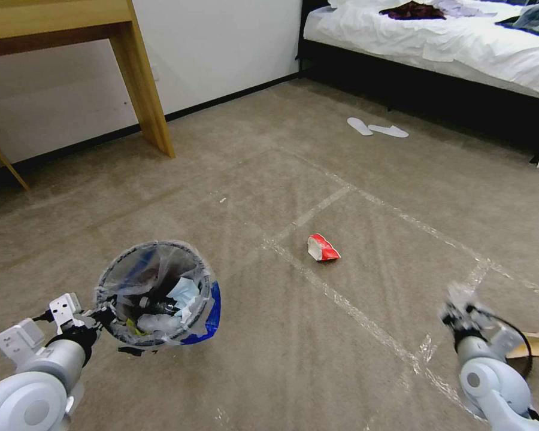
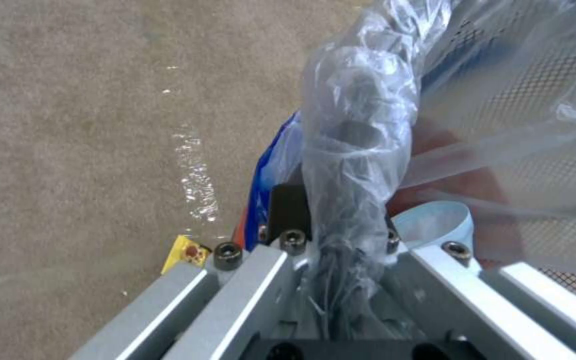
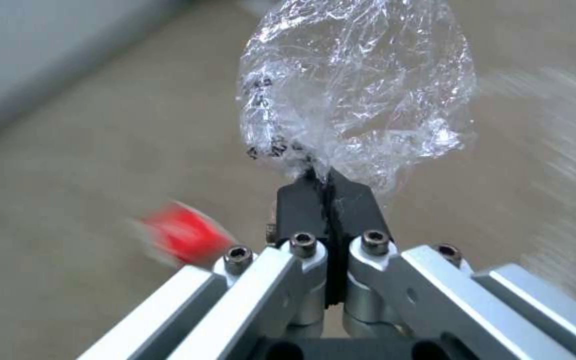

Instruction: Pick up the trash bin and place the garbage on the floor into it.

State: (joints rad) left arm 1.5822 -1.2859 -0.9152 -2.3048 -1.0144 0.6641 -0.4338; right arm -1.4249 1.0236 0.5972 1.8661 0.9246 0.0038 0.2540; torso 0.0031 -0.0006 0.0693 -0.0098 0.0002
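gripping the trash bin (image 1: 156, 293) rim, left claw (image 1: 105, 312); right claw (image 3: 328, 192) pinching clear wrapper (image 3: 358, 95).

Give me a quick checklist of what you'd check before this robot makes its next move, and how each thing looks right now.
1. Left gripper holds the trash bin by its rim: ok, fingers closed over the plastic-lined edge.
2. Bin opening faces up and is free to take litter: ok, with litter already inside.
3. Right gripper grips the clear plastic wrapper: ok, fingers pinched shut on it.
4. Wrapper is above the bin: not ok, the right gripper is well off to the bin's right.
5. Floor is free of garbage: not ok, a red-white crushed carton and a brown paper bag remain.
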